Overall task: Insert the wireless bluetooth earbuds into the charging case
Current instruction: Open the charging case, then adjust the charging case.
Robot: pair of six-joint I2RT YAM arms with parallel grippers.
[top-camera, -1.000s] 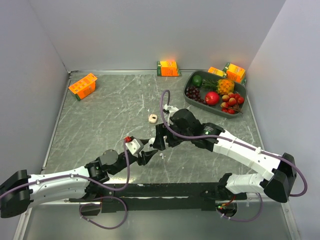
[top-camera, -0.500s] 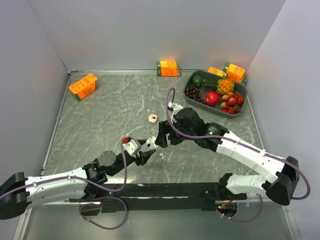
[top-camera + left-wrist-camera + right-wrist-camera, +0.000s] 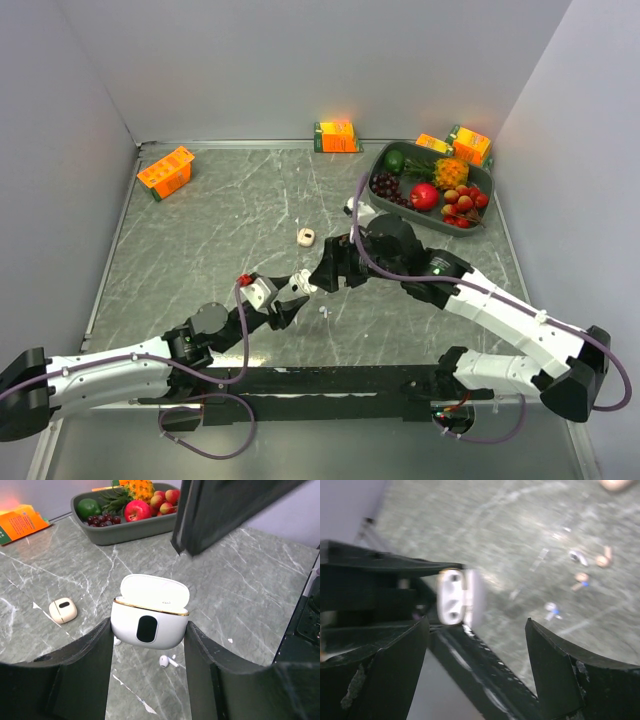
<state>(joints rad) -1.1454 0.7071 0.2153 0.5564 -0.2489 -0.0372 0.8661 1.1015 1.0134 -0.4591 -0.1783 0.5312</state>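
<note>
Your earbud point(image 3: 167, 661) lies loose on the table point(image 3: 200, 240), about 6 o'clock from its middle, just below the charging case point(image 3: 149, 625). The right wrist view shows a few more small pale pieces point(image 3: 604, 560), too blurred to tell apart. The left gripper point(image 3: 148, 639) is clamped on the case's sides, with the lid tipped up.

Compared with a second ago, your left arm has barely moved. The right arm's wrist has shifted toward 3 o'clock, with the fingers now stretched flatter toward the case. The right gripper point(image 3: 476, 624) stands wide apart, gripping nothing.

Print on the orange cartons point(image 3: 165, 171) is too small to read.

The case is smooth glossy white and rounded, with a gold rim and a dark oval on its front. A second case point(image 3: 63, 610), pale beige and pebble-shaped, sits shut near the middle. The table is grey veined marble. A grey oval tray point(image 3: 375, 200) of fruit sits at 2 o'clock.
</note>
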